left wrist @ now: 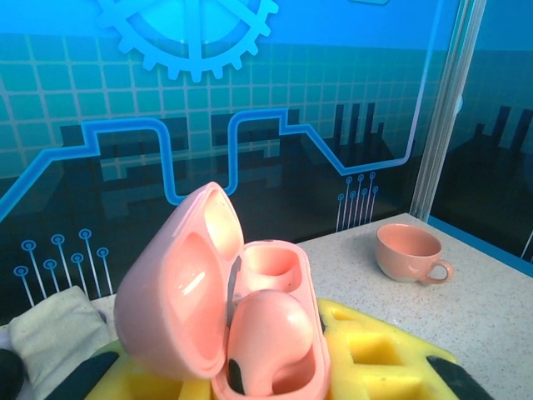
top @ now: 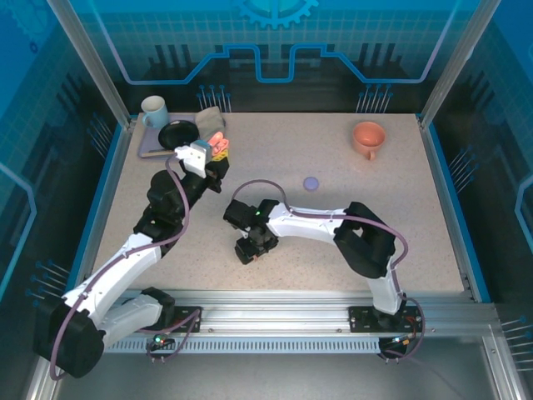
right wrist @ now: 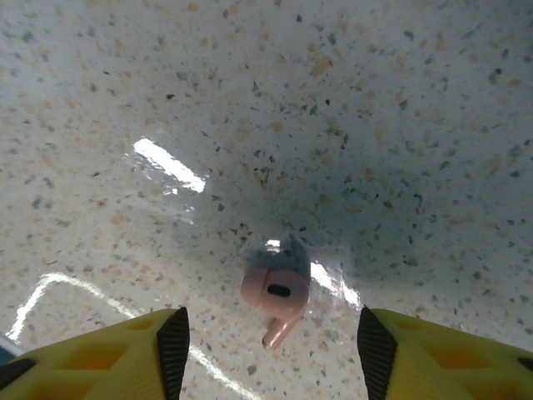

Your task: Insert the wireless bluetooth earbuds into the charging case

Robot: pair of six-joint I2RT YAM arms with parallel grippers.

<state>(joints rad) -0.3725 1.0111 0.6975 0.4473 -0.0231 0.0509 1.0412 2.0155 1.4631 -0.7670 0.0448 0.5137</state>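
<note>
In the left wrist view a salmon-pink charging case stands open, its lid swung to the left. One pink earbud sits in the near socket, and the far socket is empty. My left gripper is shut on the case and holds it above the table's back left. Another pink earbud lies on the speckled table, stem toward me. My right gripper hangs open just over it. Its yellow fingers stand on either side without touching it. From above, that gripper points down at the table's front middle.
A small lilac round object lies at mid-table. An orange cup stands back right. Back left, a tray holds a pale mug, a black bowl and a folded cloth.
</note>
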